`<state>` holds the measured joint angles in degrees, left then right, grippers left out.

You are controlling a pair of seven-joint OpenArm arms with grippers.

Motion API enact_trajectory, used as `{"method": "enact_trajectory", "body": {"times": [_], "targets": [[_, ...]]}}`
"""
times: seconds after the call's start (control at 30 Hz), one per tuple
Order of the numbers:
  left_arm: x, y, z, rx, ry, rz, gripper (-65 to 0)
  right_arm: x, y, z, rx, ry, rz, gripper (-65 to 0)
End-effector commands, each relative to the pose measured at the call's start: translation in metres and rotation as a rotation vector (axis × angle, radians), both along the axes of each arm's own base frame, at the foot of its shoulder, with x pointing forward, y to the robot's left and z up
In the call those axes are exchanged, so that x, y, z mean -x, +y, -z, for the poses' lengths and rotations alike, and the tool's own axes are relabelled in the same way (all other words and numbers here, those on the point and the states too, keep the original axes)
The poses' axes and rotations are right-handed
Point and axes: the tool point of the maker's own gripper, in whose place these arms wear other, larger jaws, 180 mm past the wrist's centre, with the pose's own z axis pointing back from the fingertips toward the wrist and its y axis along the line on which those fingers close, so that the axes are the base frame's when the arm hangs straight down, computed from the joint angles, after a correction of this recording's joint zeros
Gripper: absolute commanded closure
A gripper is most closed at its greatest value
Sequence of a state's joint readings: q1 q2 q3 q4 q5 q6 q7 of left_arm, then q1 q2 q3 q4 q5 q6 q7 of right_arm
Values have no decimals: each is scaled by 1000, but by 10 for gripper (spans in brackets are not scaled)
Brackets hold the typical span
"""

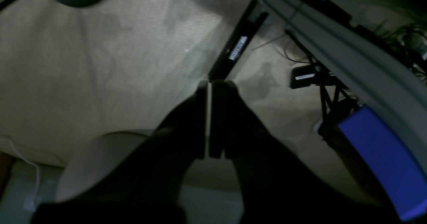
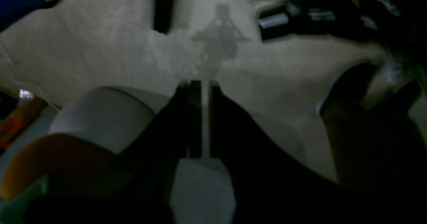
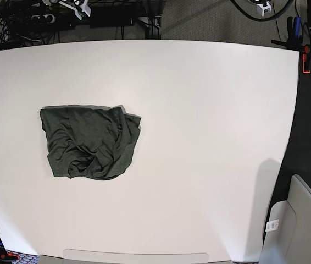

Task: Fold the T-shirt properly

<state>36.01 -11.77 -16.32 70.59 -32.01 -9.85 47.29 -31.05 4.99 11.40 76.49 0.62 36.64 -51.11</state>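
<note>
The dark olive-green T-shirt [image 3: 89,143] lies crumpled in a loose heap on the left part of the white table [image 3: 199,137], with folds bunched at its lower middle. Neither arm shows in the base view. In the left wrist view, my left gripper [image 1: 209,84] is shut and holds nothing, with its dark fingers [image 1: 200,117] pressed together over beige carpet. In the right wrist view, my right gripper [image 2: 200,82] is shut and holds nothing, also over carpet. The T-shirt shows in neither wrist view.
A grey box [image 3: 298,220] stands off the table's lower right corner. Cables and a power strip [image 3: 34,19] lie behind the far edge. The left wrist view shows a grey rail [image 1: 350,57] and a blue panel [image 1: 383,157]. Black bars [image 2: 163,7] lie on the carpet.
</note>
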Motion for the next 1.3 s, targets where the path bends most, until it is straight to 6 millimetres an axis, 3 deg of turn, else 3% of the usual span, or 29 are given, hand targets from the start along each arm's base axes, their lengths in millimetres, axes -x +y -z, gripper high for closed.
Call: {"method": "enact_trajectory", "body": {"times": [0.0,0.17,0.27,0.4,0.67,1.0,1.27], "targets": [[2,2,2,-8,-3,11,0,2,-1,5,-12,9,10,0],[-3,-14,27,1,-33,22,0,-3,15,36,-91,26,111,0],[-1,-30,45,24,-19,34,0,-17,23,47,-121,-9,149,0],[-1,-49,59,49,-10,82,0,-30,15,64,-55,-41,195,0],[-8,-74,74,88,11,109,0,-37,10,94,107,-126,297,-1],[-14,-97,100,67,4,33,0,-71,36,102,234,-223,271,-1],[-8,-121,102,98,4,201,0,-71,56,101,272,-244,294,-1]]}}
